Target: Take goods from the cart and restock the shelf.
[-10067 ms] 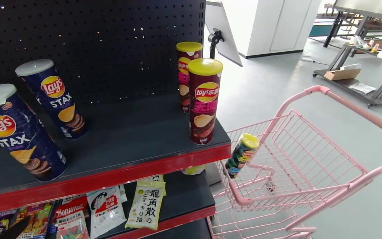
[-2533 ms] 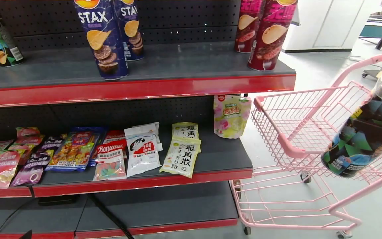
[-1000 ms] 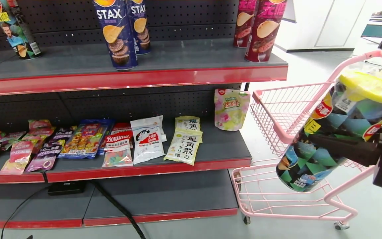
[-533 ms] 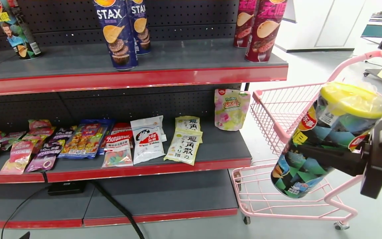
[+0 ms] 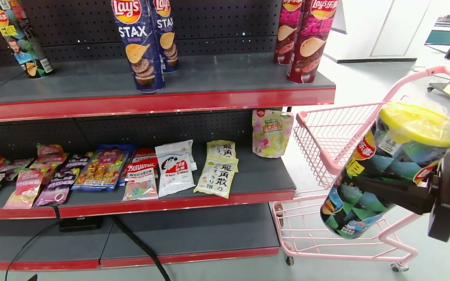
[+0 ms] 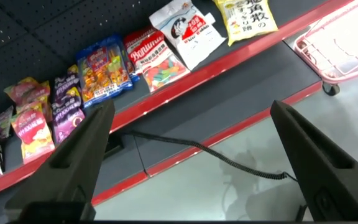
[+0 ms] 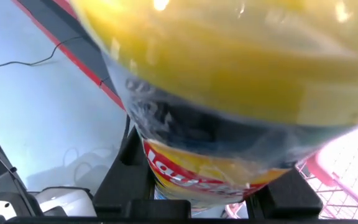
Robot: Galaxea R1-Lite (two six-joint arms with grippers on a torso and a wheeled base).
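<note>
Partly hidden, the right gripper (image 5: 381, 189) shows one black finger across the chip can (image 5: 393, 156). Its mate lies behind the can, so the fingers are clamped around its middle. The can hangs tilted, its yellow lid uppermost under clear film, off the right end of the shelf (image 5: 193, 98) and in front of the pink cart (image 5: 328, 160). The left gripper (image 6: 191, 168) has its fingers (image 6: 73, 168) spread wide and empty above the grey floor (image 6: 229, 193). On the top board, the blue cans (image 5: 141, 47) and maroon cans (image 5: 307, 39) are cut off at their tops. Snack bags (image 5: 174, 171) line the middle board's front edge. A white cabinet (image 5: 381, 27) stands behind.
</note>
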